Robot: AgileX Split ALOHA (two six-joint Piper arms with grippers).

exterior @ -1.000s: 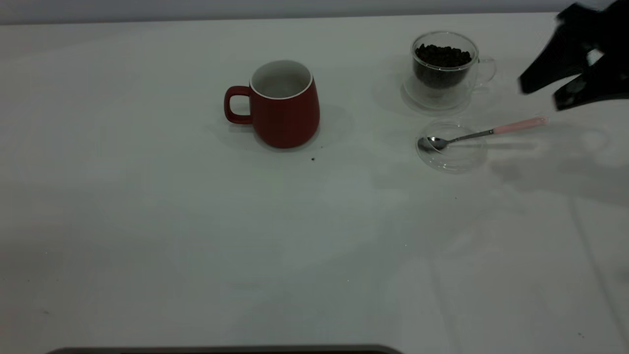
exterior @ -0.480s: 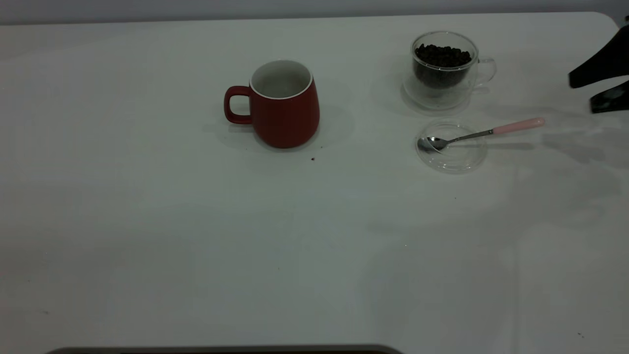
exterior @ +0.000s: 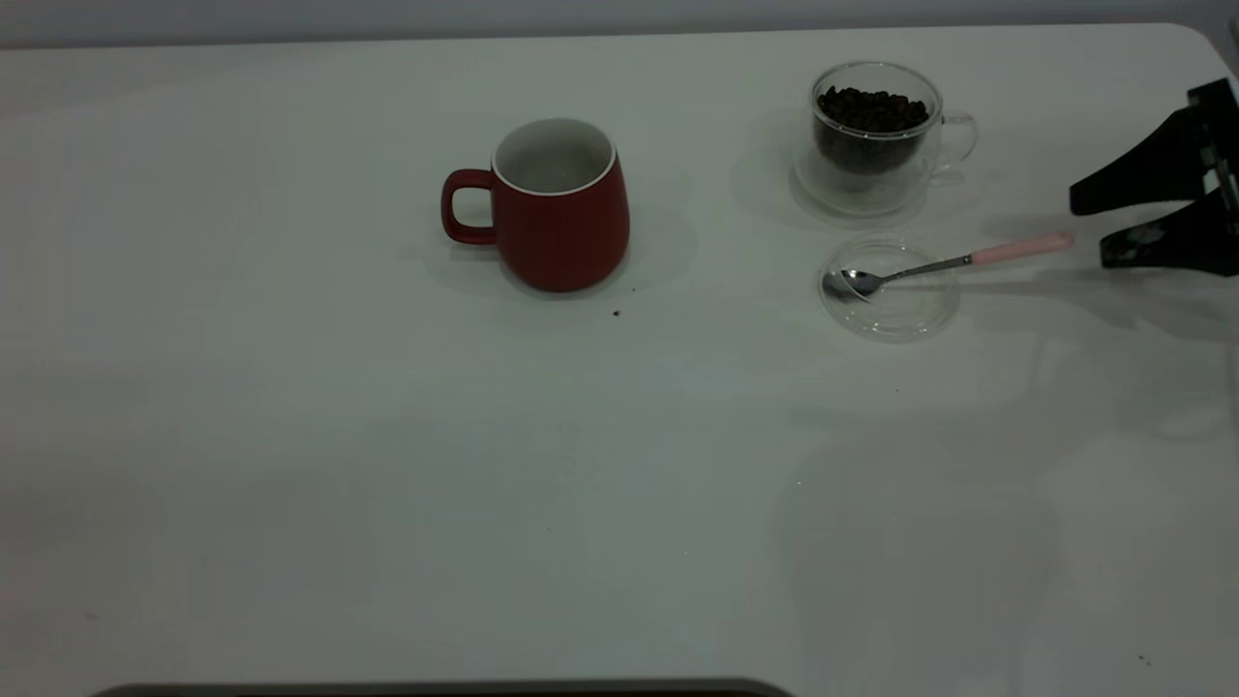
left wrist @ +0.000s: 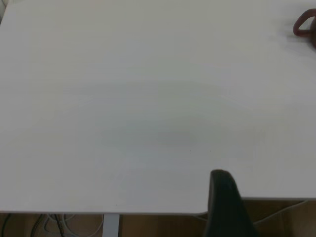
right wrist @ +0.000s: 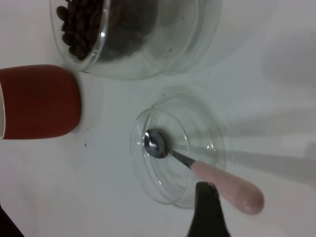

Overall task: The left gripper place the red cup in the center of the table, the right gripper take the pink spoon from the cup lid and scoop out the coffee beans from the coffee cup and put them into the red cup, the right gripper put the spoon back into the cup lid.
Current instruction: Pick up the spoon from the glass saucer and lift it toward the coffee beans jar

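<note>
Two cups stand on the white surface. The red cup sits near the middle, upright, its handle pointing toward the left arm's side and its pale inside showing no beans that I can make out. Well apart from it, toward the right arm's side and nearer the far edge, is the glass coffee cup on its clear saucer, holding dark coffee beans.

Just in front of that cup lies the clear cup lid, flat on the surface. The pink spoon rests in it, metal bowl inside the lid, pink handle reaching out over the rim toward the right claw. That claw hovers just beyond the handle's tip with its two dark fingers spread apart, gripping nothing and not touching the spoon. From the right wrist view, one fingertip shows beside the pink handle.

A few dark specks lie on the surface close to the red cup's base.

The left claw is out of the exterior view. Its wrist camera shows one dark finger over the surface's edge, and I cannot tell whether it is spread or closed.
</note>
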